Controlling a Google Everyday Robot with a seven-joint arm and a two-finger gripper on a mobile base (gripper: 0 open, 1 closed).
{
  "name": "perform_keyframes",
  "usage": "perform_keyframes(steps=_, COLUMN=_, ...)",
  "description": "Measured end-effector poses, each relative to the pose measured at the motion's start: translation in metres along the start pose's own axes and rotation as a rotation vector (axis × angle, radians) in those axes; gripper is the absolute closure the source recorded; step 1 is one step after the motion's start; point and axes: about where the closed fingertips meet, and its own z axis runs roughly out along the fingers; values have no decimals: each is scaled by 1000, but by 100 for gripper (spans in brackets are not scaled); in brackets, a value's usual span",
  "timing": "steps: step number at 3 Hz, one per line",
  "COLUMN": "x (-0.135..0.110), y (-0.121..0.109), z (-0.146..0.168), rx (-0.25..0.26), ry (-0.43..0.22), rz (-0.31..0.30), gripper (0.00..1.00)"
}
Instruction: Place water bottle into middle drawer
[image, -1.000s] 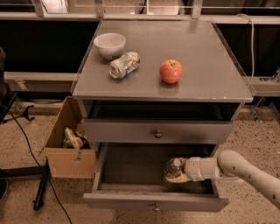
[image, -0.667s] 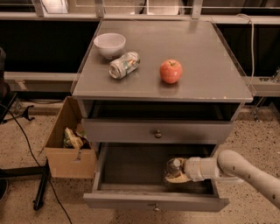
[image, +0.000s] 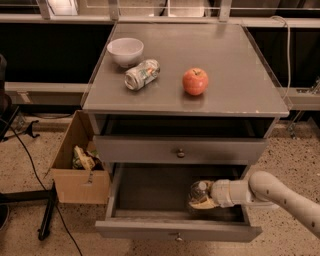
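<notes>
Middle drawer: pulled well out from the table; its grey front panel, with one small round knob, stands forward of the drawer above; the interior is dark and the floor to the left and centre is bare.

Water bottle: inside the middle drawer, in its right half, near the front; its white cap is uppermost and the body leans slightly; whether its base touches the drawer floor cannot be told.

End effector: inside the middle drawer, reaching in from the right side; it is around the body of the water bottle and has just begun to open; the pale, yellowish fingers lie against the bottle below the cap.

Arm: white, entering from the lower right edge, running leftward over the drawer's right side wall to the end effector.

Upper drawer: nearly closed, with a dark gap above its front; its knob is centred.

Table top: white bowl at rear left; crushed silver can lying on its side just in front of the bowl; red apple to the right of the can, apart from it.

Floor, left of the table: open cardboard box holding crumpled wrappers; a black cable runs across the floor beside it.
</notes>
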Motion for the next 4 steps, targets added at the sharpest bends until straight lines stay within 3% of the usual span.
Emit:
perform_keyframes(steps=1, x=0, y=0, z=0, rx=0, ry=0, rz=0, gripper=75)
perform_keyframes(steps=3, x=0, y=0, z=0, rx=0, ry=0, rz=0, gripper=21)
perform_keyframes(steps=4, x=0, y=0, z=0, rx=0, ry=0, rz=0, gripper=0)
